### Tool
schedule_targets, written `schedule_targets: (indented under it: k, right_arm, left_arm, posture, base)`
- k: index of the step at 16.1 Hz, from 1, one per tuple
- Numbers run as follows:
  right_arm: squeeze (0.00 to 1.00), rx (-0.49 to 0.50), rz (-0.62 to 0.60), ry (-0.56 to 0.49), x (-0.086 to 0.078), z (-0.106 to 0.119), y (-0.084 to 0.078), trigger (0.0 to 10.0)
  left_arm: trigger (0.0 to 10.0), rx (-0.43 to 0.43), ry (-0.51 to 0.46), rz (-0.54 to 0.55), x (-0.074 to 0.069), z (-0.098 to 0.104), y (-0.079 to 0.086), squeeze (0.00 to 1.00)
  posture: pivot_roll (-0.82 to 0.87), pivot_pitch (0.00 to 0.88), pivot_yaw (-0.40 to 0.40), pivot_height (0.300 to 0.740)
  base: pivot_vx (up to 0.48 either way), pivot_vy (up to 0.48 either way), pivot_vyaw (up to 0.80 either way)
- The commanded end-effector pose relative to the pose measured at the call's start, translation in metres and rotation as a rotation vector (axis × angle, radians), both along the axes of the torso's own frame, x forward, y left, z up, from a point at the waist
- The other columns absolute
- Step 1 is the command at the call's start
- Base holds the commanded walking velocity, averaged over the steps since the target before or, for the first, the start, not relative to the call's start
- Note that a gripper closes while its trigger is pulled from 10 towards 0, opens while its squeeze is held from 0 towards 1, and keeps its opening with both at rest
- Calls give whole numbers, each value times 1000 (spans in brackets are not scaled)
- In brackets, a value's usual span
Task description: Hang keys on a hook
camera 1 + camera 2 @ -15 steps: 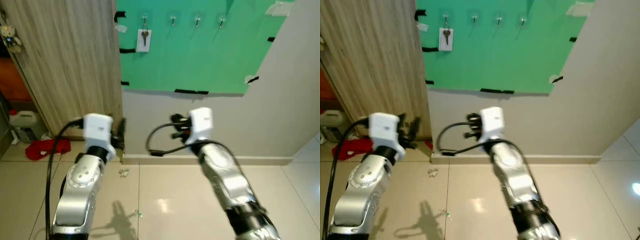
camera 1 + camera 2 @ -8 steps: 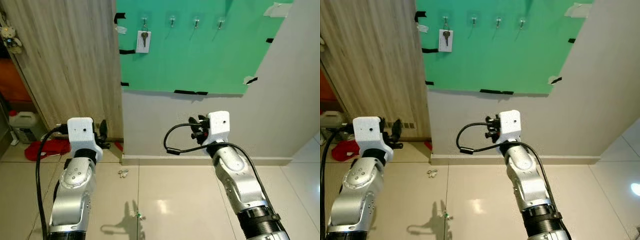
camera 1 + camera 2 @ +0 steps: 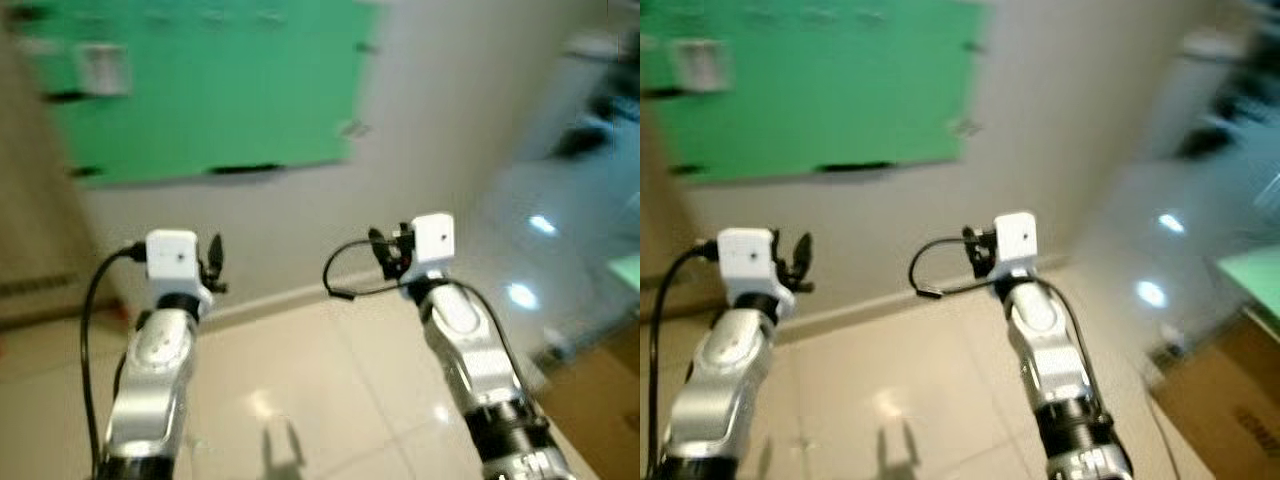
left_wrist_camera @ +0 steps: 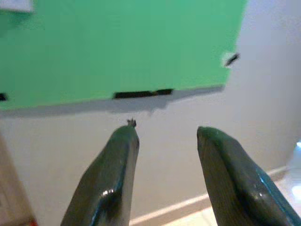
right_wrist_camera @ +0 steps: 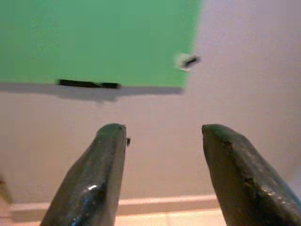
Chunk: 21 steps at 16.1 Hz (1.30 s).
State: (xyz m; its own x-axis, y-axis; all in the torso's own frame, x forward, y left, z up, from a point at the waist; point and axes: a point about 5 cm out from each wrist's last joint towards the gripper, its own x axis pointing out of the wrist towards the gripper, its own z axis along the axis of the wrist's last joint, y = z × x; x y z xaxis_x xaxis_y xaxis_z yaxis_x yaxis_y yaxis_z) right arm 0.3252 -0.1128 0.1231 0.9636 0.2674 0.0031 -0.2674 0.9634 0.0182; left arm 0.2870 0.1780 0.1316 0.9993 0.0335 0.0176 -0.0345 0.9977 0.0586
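The head views are blurred. A green board (image 3: 200, 90) is taped to the white wall at the upper left. A white tag with a key (image 3: 100, 68) hangs near the board's top left, and the other hooks are faint smears along the top edge. Both arms are raised before me, well below the board. My left gripper (image 3: 213, 262) is open with nothing between its fingers; the left wrist view shows its gripper (image 4: 164, 134) facing the board's lower edge. My right gripper (image 3: 385, 250) is open and empty too, and in the right wrist view the gripper (image 5: 164, 129) faces the wall.
A wooden panel (image 3: 20, 250) borders the board on the left. Glossy floor tiles (image 3: 300, 400) run to the wall's baseboard. A brown cardboard box (image 3: 600, 410) stands at the lower right, with dark blurred shapes (image 3: 590, 130) further back on the right.
The whole picture has slid left and blurred, so the camera has turned right. Both arms stay raised and open much as before.
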Motion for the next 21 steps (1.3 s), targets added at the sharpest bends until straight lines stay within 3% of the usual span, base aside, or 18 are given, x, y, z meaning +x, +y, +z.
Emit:
schedule_targets:
  k: [1,5,7,12,13,15,17,21]
  right_arm:
    - [1000,-10,-17,-18,0,2,-5,10000]
    - [1000,0,-61,-34,0,3,-15,10000]
    - [1000,93,-137,20,-1,-3,-32,10000]
    - [1000,36,-158,90,-9,-23,-46,10000]
    - [0,43,-181,88,-10,-23,-51,10000]
    - [0,21,-235,99,-17,-28,-63,10000]
    - [0,-12,-265,101,-27,-28,-77,10000]
    - [0,4,-269,75,-19,-17,-72,10000]
  left_arm:
    - [10000,3,-8,-25,2,1,-7,0]
    - [10000,5,-3,-77,8,-2,-16,0]
    - [10000,30,16,-96,6,-6,-20,0]
    - [10000,36,-16,-109,-5,-4,-16,0]
    - [10000,53,-18,-101,-6,-4,-15,0]
    - [10000,52,-10,-90,-9,-9,-15,0]
    - [10000,18,18,-122,-10,-17,-29,0]
    - [10000,14,44,-203,-11,-23,-45,0]
  posture:
    - [4,0,-62,740]
    - [-12,0,-57,740]
    - [0,0,-67,740]
    - [24,0,-68,740]
    - [15,0,-64,740]
    - [-26,0,-59,740]
    - [-86,17,-47,740]
    - [-106,0,-18,740]
  base:
    - [0,-465,-706]
    - [0,-460,-708]
    - [122,-137,-728]
    - [192,0,-436]
    - [480,0,0]
    - [480,0,0]
    - [480,0,0]
    - [480,0,-330]
